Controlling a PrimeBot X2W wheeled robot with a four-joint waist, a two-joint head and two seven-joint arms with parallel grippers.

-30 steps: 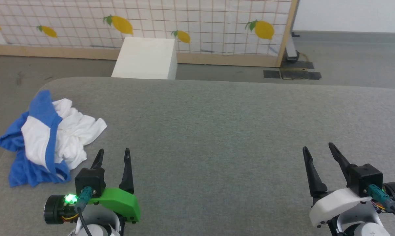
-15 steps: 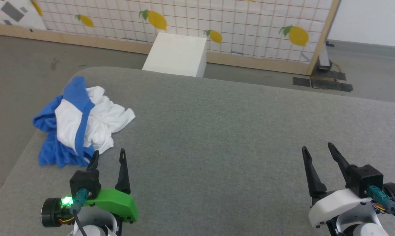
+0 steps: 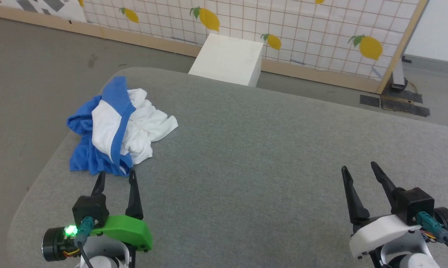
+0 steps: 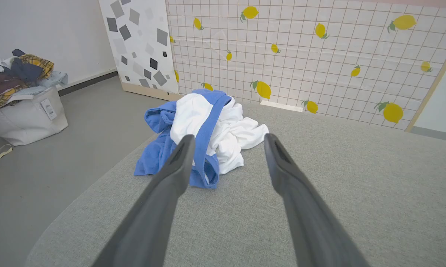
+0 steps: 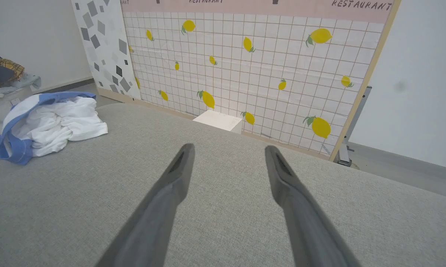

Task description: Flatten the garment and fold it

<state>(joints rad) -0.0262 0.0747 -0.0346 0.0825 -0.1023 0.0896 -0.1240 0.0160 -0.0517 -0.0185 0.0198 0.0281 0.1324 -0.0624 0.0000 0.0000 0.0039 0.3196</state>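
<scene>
Both stood spread and empty: left pincer (image 3: pixel 117 172), right pincer (image 3: pixel 358 166), over grey surface (image 3: pixel 246 156). Left pincer sat at near left, fingertips just short of garment (image 3: pixel 112 126), not touching it. Right pincer sat at near right, well apart from garment. Garment lay crumpled in heap near surface's far-left corner, white body bunched, blue fabric beneath and along left side, blue band crossing top. White box (image 3: pixel 227 63) stood on floor beyond far edge, before lemon-print panel (image 3: pixel 320 29). Bag heaped with clothes (image 4: pixel 23 111) sat on floor, left.
</scene>
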